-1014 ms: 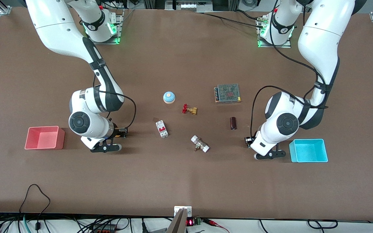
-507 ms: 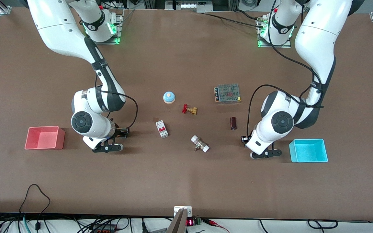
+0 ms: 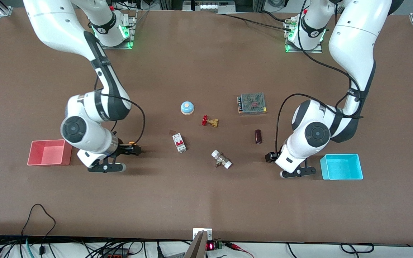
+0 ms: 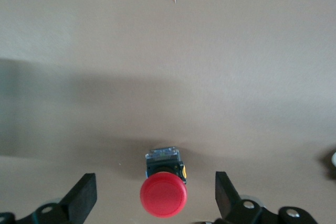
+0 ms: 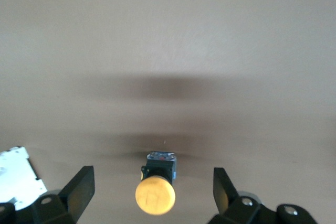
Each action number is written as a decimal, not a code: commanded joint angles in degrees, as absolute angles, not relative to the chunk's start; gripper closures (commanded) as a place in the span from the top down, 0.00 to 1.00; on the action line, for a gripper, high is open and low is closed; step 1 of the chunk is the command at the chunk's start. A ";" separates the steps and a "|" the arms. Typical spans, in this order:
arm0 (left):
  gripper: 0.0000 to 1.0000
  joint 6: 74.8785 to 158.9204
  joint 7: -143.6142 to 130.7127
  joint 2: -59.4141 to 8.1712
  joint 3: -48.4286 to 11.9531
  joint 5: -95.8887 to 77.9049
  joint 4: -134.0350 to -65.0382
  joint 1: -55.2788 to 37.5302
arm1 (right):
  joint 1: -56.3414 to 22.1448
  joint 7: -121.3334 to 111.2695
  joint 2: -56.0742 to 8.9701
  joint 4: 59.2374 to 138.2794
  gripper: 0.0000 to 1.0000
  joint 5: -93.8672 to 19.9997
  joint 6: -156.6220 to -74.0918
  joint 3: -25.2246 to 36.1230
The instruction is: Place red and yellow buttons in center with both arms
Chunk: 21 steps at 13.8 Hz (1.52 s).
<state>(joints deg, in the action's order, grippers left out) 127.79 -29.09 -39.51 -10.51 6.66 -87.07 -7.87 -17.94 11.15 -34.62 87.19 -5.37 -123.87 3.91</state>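
Plainly, the red button point(image 4: 163, 192) stands upright on the brown tabletop point(image 3: 206, 193), its long axis running from the black body up to the round cap, which faces the left wrist camera. It sits between the spread fingers point(image 4: 81, 196) of the left gripper point(image 4: 156, 199), touching neither. In the front view the left arm's wrist hides it almost wholly; only a black bit by the wrist may be its body.

The yellow button point(image 5: 156, 189) stands the same way, cap toward the right wrist camera, body underneath, between the wide-apart fingers point(image 5: 80, 186) of the right gripper point(image 5: 153, 188) and clear of both. From the front only a speck of orange point(image 3: 131, 143) shows at the right wrist.

Both arms bend low over the table, wrists turned toward the middle. The right gripper sits just beside the pink bin point(image 3: 48, 152), the left one near the cyan bin point(image 3: 342, 166). A white corner of the circuit breaker point(image 5: 18, 177) is cut off in the right wrist view.
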 commanded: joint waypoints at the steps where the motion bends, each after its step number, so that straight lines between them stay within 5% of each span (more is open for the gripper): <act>1: 1.00 123.33 -26.74 -34.64 -10.20 7.91 -87.72 -6.42 | -17.31 11.43 -29.45 88.33 1.00 -5.19 -121.47 5.09; 10: 1.00 110.06 -11.27 -23.39 -10.46 7.73 -88.24 0.08 | -13.65 5.04 -17.41 82.37 1.00 -5.10 -98.55 15.03; 14: 1.00 107.14 -6.61 -18.64 -10.63 7.03 -88.24 3.68 | -8.27 -4.56 -13.72 81.04 1.00 -0.55 -94.57 13.37; 17: 1.00 105.82 -4.40 -16.18 -10.81 6.94 -88.07 5.97 | -0.81 -5.71 -11.52 81.12 1.00 0.17 -92.73 5.30; 21: 1.00 104.50 -4.31 -12.32 -10.81 5.20 -88.15 7.73 | -0.17 -4.48 -8.54 82.61 1.00 0.00 -88.77 5.01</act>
<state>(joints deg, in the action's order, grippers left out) 105.60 -5.56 -15.32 -10.14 6.45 -86.84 6.37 -1.39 -4.83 -10.83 81.30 -0.59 -90.34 6.42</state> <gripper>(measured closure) 0.000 0.000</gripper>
